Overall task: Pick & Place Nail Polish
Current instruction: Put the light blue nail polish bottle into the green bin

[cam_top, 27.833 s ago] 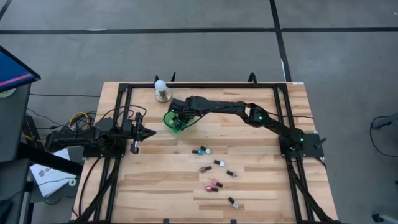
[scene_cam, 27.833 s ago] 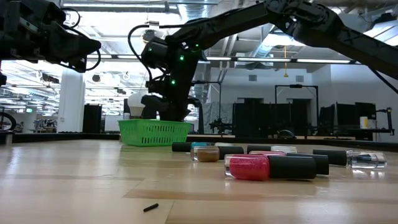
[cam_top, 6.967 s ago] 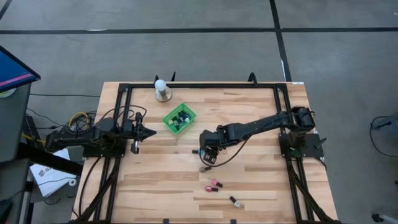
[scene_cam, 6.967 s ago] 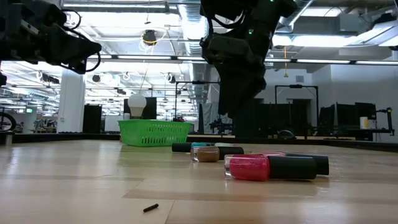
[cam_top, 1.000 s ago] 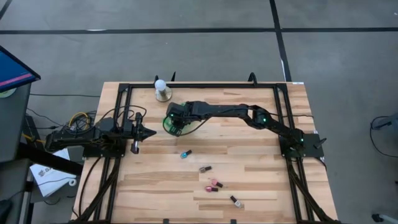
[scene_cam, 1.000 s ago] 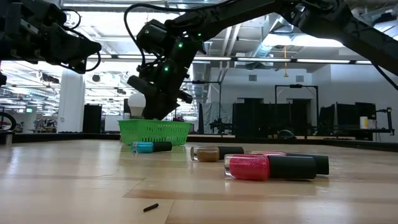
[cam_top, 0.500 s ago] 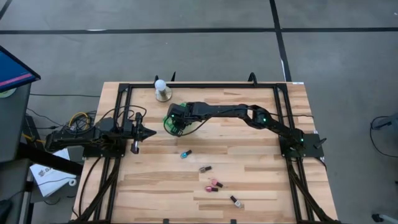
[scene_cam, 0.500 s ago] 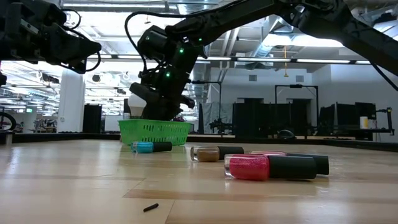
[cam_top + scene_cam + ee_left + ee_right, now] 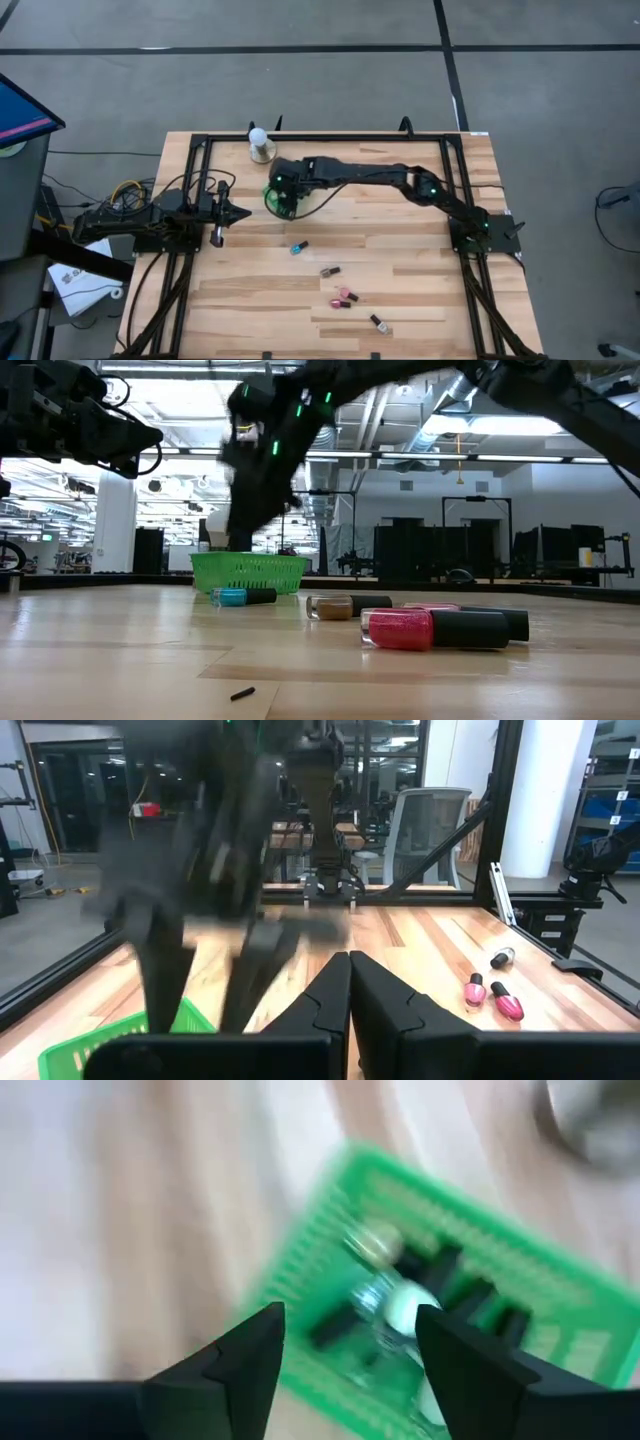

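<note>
The green mesh basket (image 9: 283,197) stands at the table's far left-centre, with several nail polish bottles (image 9: 400,1308) lying inside it. My right gripper (image 9: 350,1320) hangs open and empty above the basket; it shows blurred in the low view (image 9: 255,470). Loose bottles lie on their sides on the table: a teal one (image 9: 298,246), a dark-capped one (image 9: 330,271), a pink pair (image 9: 345,297) and one near the front (image 9: 377,323). My left gripper (image 9: 240,212) is shut and waits at the table's left.
A white ball on a round base (image 9: 260,146) stands at the far edge, just behind the basket. Black frame rails (image 9: 330,139) run along the table's far, left and right sides. The low view shows the teal bottle (image 9: 240,597) right in front of the basket (image 9: 250,572).
My right gripper has risen above the basket and swung a little, staying over it. The basket has stayed where it was.
</note>
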